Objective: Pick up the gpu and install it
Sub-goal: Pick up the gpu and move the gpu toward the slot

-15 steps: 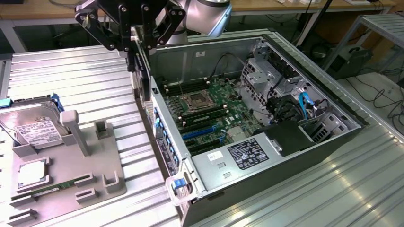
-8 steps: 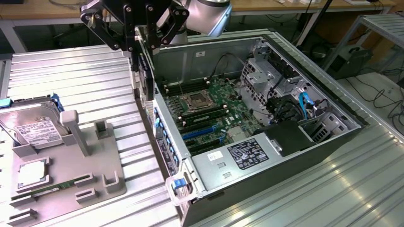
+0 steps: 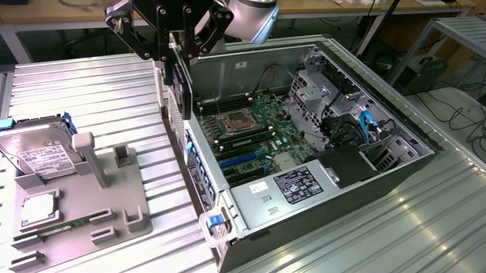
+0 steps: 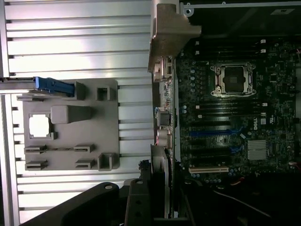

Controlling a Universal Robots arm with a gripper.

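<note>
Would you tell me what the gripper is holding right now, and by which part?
The gripper holds the graphics card by its upper edge; the card hangs on edge beneath it.

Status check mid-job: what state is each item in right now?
gripper: shut on the gpu, over the case wall.
gpu: held on edge, not yet seated.
case: side open, motherboard exposed.
hard drive: resting in the gray holder.
memory stick: lying in the gray holder.
</note>
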